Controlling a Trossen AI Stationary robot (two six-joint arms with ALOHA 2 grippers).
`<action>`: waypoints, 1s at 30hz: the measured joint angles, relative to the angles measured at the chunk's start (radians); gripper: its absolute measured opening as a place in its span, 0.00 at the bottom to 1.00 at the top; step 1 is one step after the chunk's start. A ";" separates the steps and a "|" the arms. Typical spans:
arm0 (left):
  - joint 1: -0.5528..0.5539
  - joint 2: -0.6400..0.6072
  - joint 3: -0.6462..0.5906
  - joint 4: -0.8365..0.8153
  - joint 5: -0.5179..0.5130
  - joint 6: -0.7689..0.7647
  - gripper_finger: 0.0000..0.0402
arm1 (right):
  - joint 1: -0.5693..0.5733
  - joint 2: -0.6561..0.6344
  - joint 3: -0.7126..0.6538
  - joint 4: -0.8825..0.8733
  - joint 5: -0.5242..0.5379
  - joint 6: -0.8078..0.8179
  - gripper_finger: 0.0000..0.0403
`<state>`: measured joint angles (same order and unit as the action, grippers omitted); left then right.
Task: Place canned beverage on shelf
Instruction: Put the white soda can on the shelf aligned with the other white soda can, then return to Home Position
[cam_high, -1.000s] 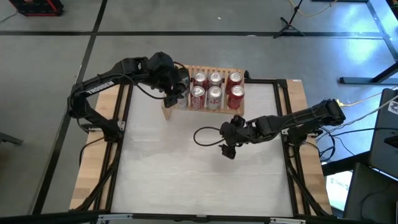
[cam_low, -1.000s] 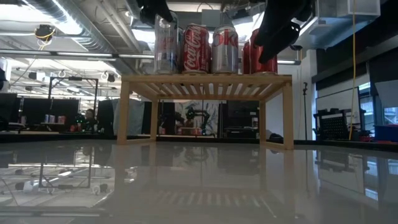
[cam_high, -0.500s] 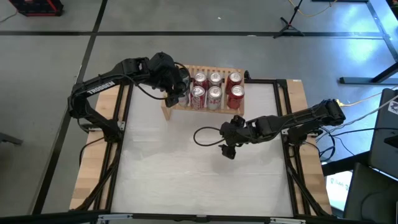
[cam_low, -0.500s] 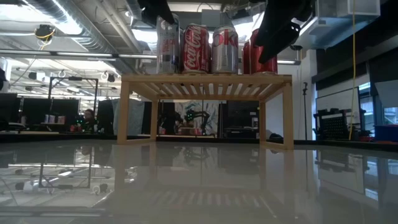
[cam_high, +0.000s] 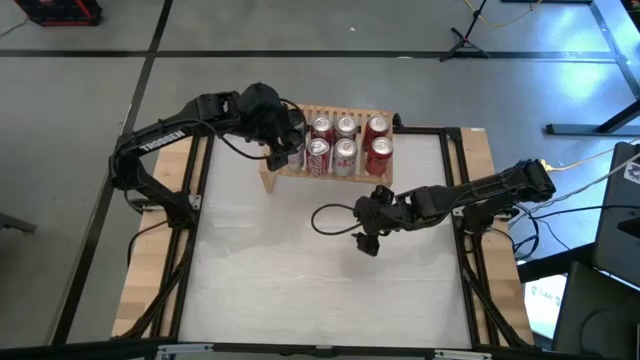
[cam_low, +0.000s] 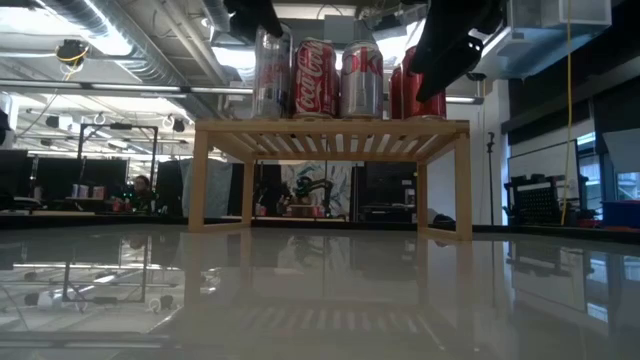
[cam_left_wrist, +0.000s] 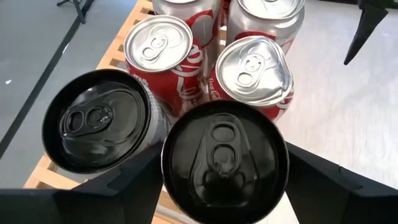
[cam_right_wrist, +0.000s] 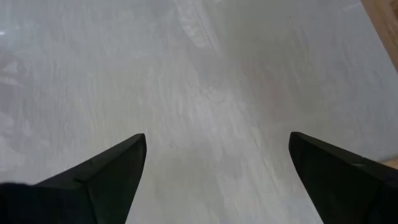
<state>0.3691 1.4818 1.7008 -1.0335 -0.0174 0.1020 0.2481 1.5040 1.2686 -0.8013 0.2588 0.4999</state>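
The left end effector (cam_high: 287, 150) sits over the left end of the shelf (cam_high: 272, 181), its fingers (cam_left_wrist: 127, 180) part open around a silver canned beverage (cam_left_wrist: 225, 162). The left wrist view looks straight down on that can's lid, with a second dark-lidded can (cam_left_wrist: 96, 127) close beside it and the wooden slats showing past the outer cans, so little room remains along that edge. In the low view that can (cam_low: 271, 72) stands at the left end of the row, its base on the slatted top.

Moving right, the shelf carries red and silver cans (cam_high: 345, 143) in two rows, packed shoulder to shoulder from the left-end can to the right leg (cam_low: 462, 180). The space under the shelf is open between its two side legs.

Farther right and nearer the front, the right end effector (cam_high: 366, 240) hovers above the bare white counter (cam_high: 300, 290), well apart from the shelf, with its fingers (cam_right_wrist: 102, 174) spread wide and nothing between them. The counter around it is open on all sides, reaching to the dark frame rails along the left and right edges.
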 joint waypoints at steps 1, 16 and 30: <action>0.000 0.000 0.000 0.001 0.000 0.000 0.71 | 0.000 0.000 0.000 0.000 0.000 0.000 0.95; -0.009 -0.030 0.267 -0.079 -0.063 0.003 0.71 | 0.000 0.000 0.000 0.021 -0.010 0.044 0.95; -0.237 -0.443 -0.191 0.041 0.068 -0.157 0.69 | 0.037 -0.207 0.013 0.036 0.018 0.044 0.69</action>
<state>0.1317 1.0392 1.5100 -0.9930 0.0502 -0.0552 0.2847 1.2966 1.2812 -0.7650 0.2772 0.5434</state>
